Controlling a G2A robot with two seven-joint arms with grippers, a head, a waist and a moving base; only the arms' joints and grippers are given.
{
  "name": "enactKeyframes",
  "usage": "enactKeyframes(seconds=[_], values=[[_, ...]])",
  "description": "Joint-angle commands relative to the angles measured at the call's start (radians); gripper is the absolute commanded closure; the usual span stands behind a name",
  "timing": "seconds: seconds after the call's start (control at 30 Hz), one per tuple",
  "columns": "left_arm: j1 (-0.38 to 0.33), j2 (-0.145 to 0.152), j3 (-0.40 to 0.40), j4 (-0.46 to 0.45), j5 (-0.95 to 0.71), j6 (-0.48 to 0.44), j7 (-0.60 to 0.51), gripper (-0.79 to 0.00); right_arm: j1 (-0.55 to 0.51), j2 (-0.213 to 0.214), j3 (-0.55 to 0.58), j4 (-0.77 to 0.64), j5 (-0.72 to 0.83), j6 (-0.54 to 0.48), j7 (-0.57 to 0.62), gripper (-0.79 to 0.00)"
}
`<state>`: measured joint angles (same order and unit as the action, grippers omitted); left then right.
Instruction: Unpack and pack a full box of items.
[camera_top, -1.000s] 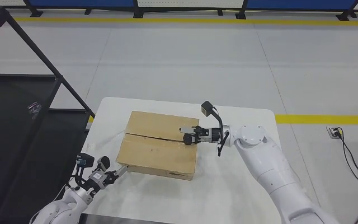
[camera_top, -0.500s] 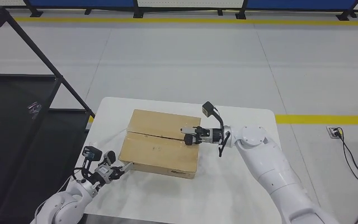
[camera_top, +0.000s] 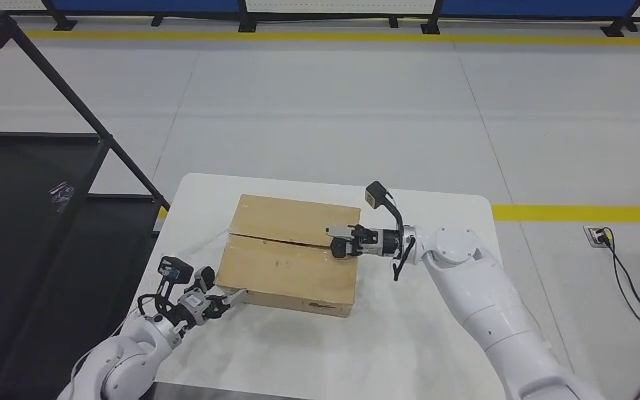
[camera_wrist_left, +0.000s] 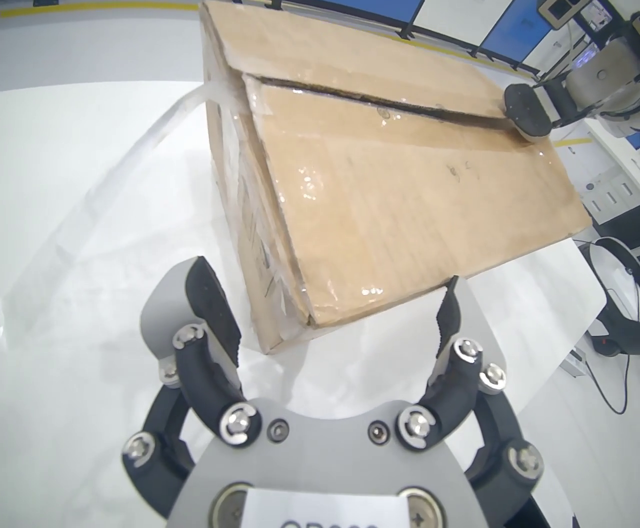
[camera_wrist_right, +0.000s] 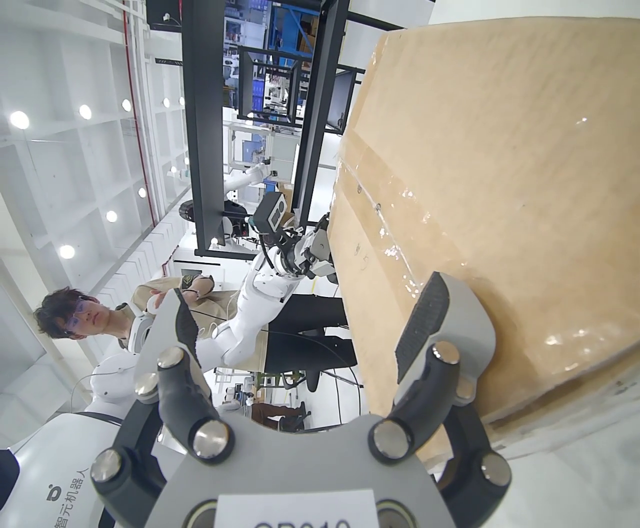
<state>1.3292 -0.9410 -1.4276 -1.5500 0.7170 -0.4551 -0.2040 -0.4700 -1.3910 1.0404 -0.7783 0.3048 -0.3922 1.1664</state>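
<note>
Left gripper (camera_wrist_left: 326, 277): fingers spread and empty, low over the counter (camera_top: 420, 320), just off the near left corner of the box (camera_top: 290, 255). Box: cardboard, flaps down, mid-counter, its seam (camera_wrist_left: 375, 102) a dark slit with a clear tape strip (camera_wrist_left: 165, 125) trailing from the left end; unpacking judged at the opening step. Right gripper (camera_top: 338, 242): fingers apart, one pad resting at the seam's right end; the next move likely calls for hooking a flap edge and lifting.

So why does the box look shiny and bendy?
Left wrist view: clear tape on the cardboard box throws back white glints. Right wrist view: the wide lens bows the box's straight edges into curves. Top view: its top looks flat and dull.
</note>
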Motion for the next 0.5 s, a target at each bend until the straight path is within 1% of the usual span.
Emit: enactKeyframes(seconds=[0.0, 0.17, 0.27, 0.33, 0.37, 0.47], values=[[0.009, 0.000, -0.015, 0.018, -0.026, -0.010, 0.011, -0.785, -0.004, 0.001, 0.002, -0.009, -0.001, -0.002, -0.006, -0.785], [0.053, 0.004, -0.069, 0.045, -0.081, -0.068, 0.035, -0.785, -0.020, 0.010, 0.013, -0.048, -0.009, -0.011, -0.009, -0.785], [0.102, 0.010, -0.118, 0.028, -0.085, -0.113, 0.059, -0.785, -0.025, 0.014, 0.014, -0.072, -0.023, 0.003, -0.012, -0.785], [0.141, 0.017, -0.155, 0.004, -0.067, -0.179, 0.054, -0.785, -0.022, 0.016, 0.013, -0.074, -0.043, 0.041, -0.037, -0.785], [0.147, 0.019, -0.162, -0.001, -0.059, -0.193, 0.049, -0.785, -0.022, 0.016, 0.014, -0.074, -0.046, 0.050, -0.048, -0.785], [0.147, 0.019, -0.162, -0.001, -0.059, -0.193, 0.049, -0.785, -0.022, 0.016, 0.014, -0.074, -0.046, 0.050, -0.048, -0.785]])
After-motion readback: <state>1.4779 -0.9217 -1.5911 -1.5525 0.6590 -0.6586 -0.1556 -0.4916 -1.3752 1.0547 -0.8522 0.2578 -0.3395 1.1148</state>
